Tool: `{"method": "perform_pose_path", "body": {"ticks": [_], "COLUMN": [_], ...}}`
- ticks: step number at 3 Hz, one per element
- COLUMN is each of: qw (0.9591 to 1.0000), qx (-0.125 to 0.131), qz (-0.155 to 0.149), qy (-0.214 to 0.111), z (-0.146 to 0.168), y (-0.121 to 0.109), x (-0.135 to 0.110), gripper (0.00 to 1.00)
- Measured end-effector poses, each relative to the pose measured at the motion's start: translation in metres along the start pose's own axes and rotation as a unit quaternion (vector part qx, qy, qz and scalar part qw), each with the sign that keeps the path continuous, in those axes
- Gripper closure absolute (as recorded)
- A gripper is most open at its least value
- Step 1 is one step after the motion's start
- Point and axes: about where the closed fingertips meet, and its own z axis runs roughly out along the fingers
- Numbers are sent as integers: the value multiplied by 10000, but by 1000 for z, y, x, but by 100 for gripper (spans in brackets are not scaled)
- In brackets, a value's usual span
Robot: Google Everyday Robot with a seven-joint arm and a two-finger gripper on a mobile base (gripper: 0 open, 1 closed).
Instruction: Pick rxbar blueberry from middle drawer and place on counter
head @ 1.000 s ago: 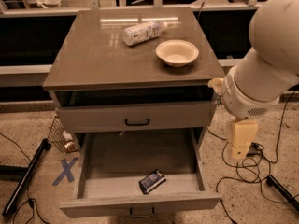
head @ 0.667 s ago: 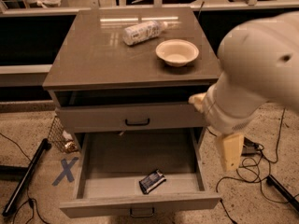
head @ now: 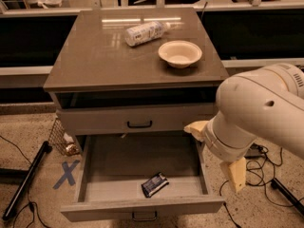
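Hovering lower right beside open middle drawer (head: 137, 161), pincer (head: 235, 175) open; rxbar blueberry (head: 155, 184) seen lower centre inside.

One bar (head: 155, 184), one bottle (head: 142, 33), one bowl (head: 180, 53), one counter (head: 95, 61), one upper drawer (head: 104, 120), one open drawer (head: 142, 209), and one gripper (head: 216, 156) just right of it.

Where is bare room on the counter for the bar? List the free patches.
The glossy grey-brown counter is bare across its left half and the front strip before the lying white bottle and pale round bowl. Its back right is crowded by those two. The claw hangs right of the open wide grey-brown drawer.
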Motion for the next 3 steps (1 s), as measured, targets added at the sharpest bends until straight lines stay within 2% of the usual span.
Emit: {"method": "perform_pose_path", "body": {"ticks": [1, 2, 3], "qw": [9994, 9978, 9943], "qx": [-199, -253, -367], "qz": [-266, -580, -978], "qy": [-87, -193, -217], "z": [16, 64, 146], "y": [-9, -54, -123], "x": [-8, -24, -77], "gripper": [0, 0, 0]}}
